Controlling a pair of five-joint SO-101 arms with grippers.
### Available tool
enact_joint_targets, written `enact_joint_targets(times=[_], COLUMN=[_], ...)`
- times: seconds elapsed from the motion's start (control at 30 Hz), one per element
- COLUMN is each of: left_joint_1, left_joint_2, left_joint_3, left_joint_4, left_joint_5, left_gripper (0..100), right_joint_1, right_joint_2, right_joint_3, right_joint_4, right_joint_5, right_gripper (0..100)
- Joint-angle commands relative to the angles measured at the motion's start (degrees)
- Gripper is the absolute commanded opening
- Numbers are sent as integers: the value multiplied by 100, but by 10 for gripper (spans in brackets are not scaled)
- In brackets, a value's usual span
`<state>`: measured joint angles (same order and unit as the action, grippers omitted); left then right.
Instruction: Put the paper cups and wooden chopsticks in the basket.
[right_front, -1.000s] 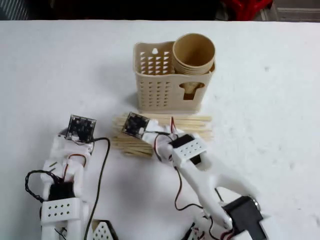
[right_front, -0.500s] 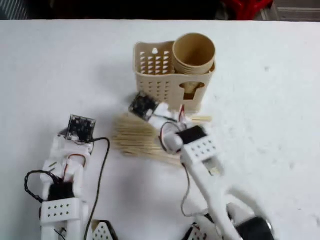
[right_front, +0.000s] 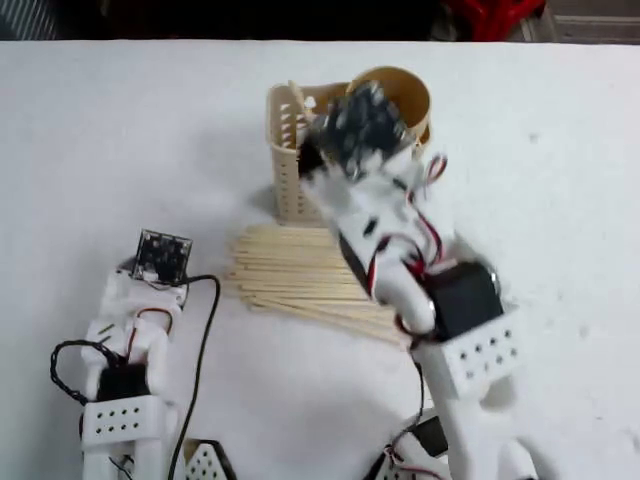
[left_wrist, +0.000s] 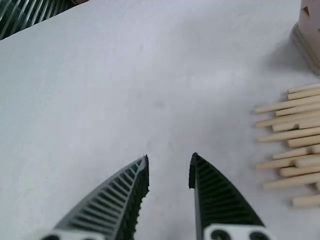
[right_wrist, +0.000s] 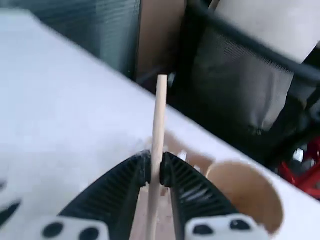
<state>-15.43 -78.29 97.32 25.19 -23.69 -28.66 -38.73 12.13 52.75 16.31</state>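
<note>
Two white robot arms stand side by side at a white table (right_front: 100, 130). The right gripper (right_wrist: 156, 172) is raised above the basket (right_front: 284, 150), its dark ribbed jaws pinched narrow on a single wooden chopstick (right_wrist: 160, 115). The stick stands up between the jaws and pokes out well past the tips, while its other end runs back under the gripper. Just beyond and below this gripper sit the stacked brown cups (right_wrist: 247, 197), mouths open, at one end of the basket. From overhead, the right arm (right_front: 440, 300) stretches forward across the chopstick pile (right_front: 290, 275), and its wrist covers much of the basket. The basket's slotted cream wall shows on one side of the wrist and the cups' rim on the other. The pile lies flat on the table, behind the right gripper and under that arm's forearm, with the sticks roughly parallel. The left gripper (left_wrist: 169, 167) hovers low over the table, well back from the basket, its jaws slightly apart with nothing between them. The ends of the piled sticks lie off to one side of this gripper, near but not touching it. A corner of the basket stands farther out beyond them.
</note>
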Motion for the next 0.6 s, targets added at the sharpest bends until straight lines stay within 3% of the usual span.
enact_joint_targets(times=[0.0,0.17,0.57], left_joint_1=[84,84,92], left_joint_2=[-84,-84,-84], left_joint_3=[-9,-9,-9], left_joint_4=[35,35,35], left_joint_5=[-44,-44,-44], left_gripper=[154,154,154], right_joint_1=[-84,-66,-31], right_joint_2=[971,2167,3996], right_joint_3=[-1389,-2453,-3798], right_joint_4=[-1156,-2211,-2246], right_joint_5=[-343,-299,-334], right_gripper=[16,17,18])
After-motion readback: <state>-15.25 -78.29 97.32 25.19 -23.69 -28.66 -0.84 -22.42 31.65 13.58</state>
